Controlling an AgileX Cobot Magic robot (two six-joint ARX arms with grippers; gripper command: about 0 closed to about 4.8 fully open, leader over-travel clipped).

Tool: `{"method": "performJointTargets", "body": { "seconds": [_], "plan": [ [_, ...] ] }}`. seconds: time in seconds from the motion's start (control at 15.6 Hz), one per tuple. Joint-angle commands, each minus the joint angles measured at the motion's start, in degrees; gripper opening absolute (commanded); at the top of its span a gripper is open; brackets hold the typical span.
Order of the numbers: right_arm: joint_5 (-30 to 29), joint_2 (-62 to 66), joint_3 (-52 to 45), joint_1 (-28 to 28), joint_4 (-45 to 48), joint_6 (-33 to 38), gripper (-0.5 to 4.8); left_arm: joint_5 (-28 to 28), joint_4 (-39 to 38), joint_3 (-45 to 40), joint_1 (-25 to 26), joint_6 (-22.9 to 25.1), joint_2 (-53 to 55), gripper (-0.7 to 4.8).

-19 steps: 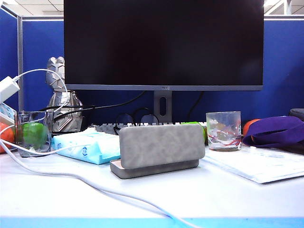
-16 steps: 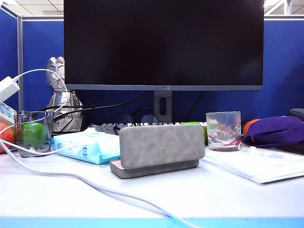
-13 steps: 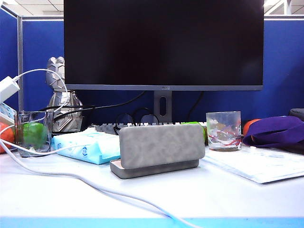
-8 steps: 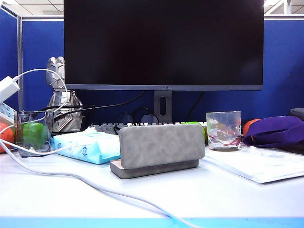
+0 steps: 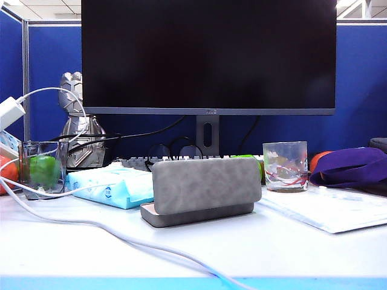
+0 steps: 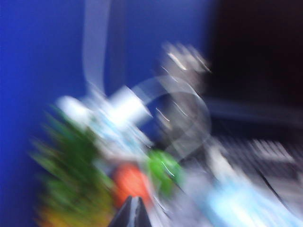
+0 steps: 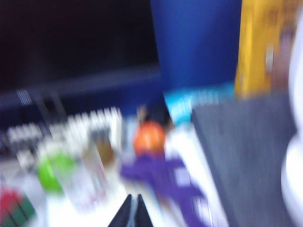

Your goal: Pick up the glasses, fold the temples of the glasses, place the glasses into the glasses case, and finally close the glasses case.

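two tumblers (image 5: 284, 166), one glasses case (image 5: 204, 188), one monitor (image 5: 208, 55)

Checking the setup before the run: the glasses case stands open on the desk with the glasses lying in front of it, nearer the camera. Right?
Not quite. The glasses sit behind the glasses case, between it and the monitor stand, as the exterior view shows. The case does stand open on the desk. Neither gripper appears there; the left and right show shut in their wrist views.

grey glasses case (image 5: 206, 184), dark-rimmed glasses (image 5: 174, 149), red-swirled tumbler (image 5: 285, 166)
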Motion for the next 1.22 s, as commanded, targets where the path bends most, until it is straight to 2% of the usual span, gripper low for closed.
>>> {"method": "performJointTargets", "body": {
  "seconds": [0.06,0.19,0.32,0.45,0.51,0.64,0.83,1.09,1.22],
  "plan": [
    [0.0,10.1,10.4,0.0,1.5,0.0,-0.01,-3.4,1.4,10.7,0.1,1.4,10.8,-0.05],
    [-1.5,19.9,20.8,0.1,1.6,0.3,-0.01,-0.3,1.3,21.3,0.1,1.4,21.9,-0.05],
    [-8.2,29.8,32.0,0.1,1.0,1.7,-0.01,6.1,0.4,30.5,0.1,3.7,31.7,-0.05],
    [-14.8,37.6,40.7,0.2,1.0,5.0,-0.01,11.8,-3.0,36.9,0.1,3.7,38.4,-0.05],
    [-20.9,43.5,47.1,0.3,1.0,5.9,-0.02,13.9,-7.0,41.1,0.1,3.6,42.8,-0.05],
    [-27.4,51.1,54.2,3.5,0.9,8.0,-0.02,26.3,-9.9,45.4,0.1,3.3,47.9,-0.05],
    [-28.8,61.4,61.4,12.2,-0.1,7.9,-0.02,39.7,-9.1,48.0,-0.3,1.1,51.7,-0.05],
    [-27.8,74.3,68.8,20.9,-10.4,3.8,-0.02,40.2,-7.8,48.2,-0.3,0.7,51.8,-0.05],
    [-20.5,78.1,69.1,24.1,-13.1,-1.0,-0.02,40.2,-7.8,48.2,-0.3,0.7,51.8,-0.05]
  ]
}}
